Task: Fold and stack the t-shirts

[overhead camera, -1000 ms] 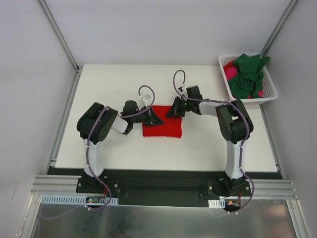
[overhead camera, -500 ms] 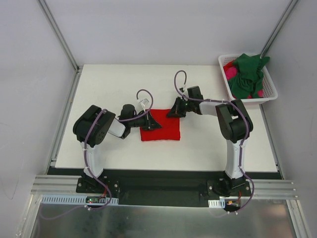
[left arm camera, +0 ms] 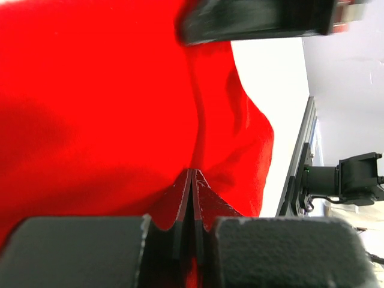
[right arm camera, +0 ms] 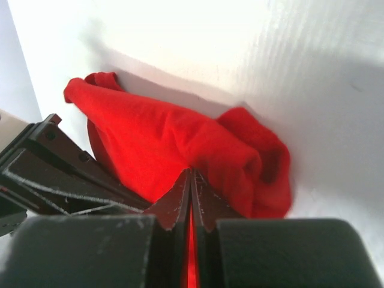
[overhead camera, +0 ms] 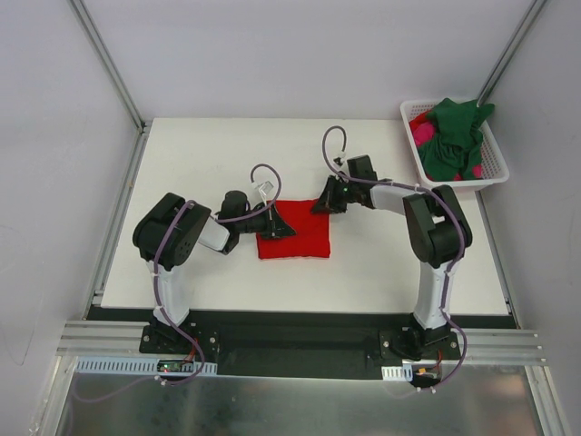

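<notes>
top external: left fingers [left arm camera: 191,180] and right fingers [right arm camera: 191,180] both pinch one red t-shirt [overhead camera: 304,238].

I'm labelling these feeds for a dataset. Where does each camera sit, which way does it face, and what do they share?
Top external: above and behind the robot, looking down on the table; the left arm and right arm show whole.
Left wrist: on the left arm, looking along the left gripper, shut on the red t-shirt.
Right wrist: on the right arm, looking along the right gripper, shut on the same shirt.
Shared: all three show the red t-shirt; only the top view shows the basket.
</notes>
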Robot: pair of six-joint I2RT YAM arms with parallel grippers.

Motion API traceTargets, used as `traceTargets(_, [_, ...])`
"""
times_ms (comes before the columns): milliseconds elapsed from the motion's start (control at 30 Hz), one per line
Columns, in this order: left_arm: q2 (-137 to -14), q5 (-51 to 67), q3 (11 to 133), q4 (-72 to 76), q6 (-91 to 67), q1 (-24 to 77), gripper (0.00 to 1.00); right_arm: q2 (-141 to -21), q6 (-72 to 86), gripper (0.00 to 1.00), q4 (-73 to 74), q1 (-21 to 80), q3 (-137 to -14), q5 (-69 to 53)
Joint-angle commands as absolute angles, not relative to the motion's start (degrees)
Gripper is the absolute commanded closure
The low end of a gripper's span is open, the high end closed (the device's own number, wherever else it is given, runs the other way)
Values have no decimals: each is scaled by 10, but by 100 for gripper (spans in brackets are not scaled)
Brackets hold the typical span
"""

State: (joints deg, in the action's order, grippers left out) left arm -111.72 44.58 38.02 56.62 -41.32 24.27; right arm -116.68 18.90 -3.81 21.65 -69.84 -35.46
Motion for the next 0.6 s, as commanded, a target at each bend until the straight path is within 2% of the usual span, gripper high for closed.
traceTargets(0, [-1117, 465, 388, 528, -396, 242, 100, -1052, 135, 98, -2, 205, -682, -309])
traceTargets(200, [-1073, 481, 412, 515, -414, 244, 100, -950, 112, 99, 66, 206, -663, -313])
traceTargets(400, [-1041, 488, 445, 510, -430, 245, 100, -906, 115, 98, 82, 224, -616, -329])
traceTargets(567, [-1063, 487, 472, 501, -422, 243, 100, -889, 127, 99, 73, 254, -571, -319])
